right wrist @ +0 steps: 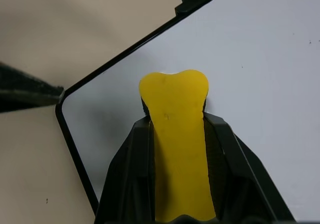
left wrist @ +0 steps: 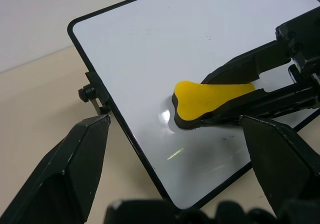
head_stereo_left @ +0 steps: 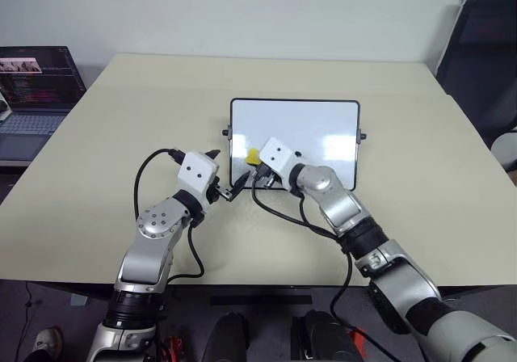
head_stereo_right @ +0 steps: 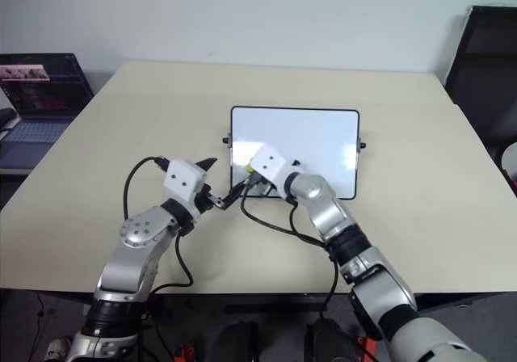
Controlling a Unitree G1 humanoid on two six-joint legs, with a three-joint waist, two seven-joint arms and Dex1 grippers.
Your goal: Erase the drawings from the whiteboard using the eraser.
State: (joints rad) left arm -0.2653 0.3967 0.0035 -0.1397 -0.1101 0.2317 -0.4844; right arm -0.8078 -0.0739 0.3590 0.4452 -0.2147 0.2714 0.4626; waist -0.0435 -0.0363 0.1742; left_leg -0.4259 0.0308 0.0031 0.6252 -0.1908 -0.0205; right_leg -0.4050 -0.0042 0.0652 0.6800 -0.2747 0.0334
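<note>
Yellow-topped eraser clamped in right gripper, left gripper gaping beside whiteboard: press flat, sweep evenly.

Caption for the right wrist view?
Right gripper holds the yellow eraser flat on the whiteboard near its corner.

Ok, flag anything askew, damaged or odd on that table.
Nothing stands out. The whiteboard lies flat and square on the table, and the right gripper holds the eraser on the board's surface.
</note>
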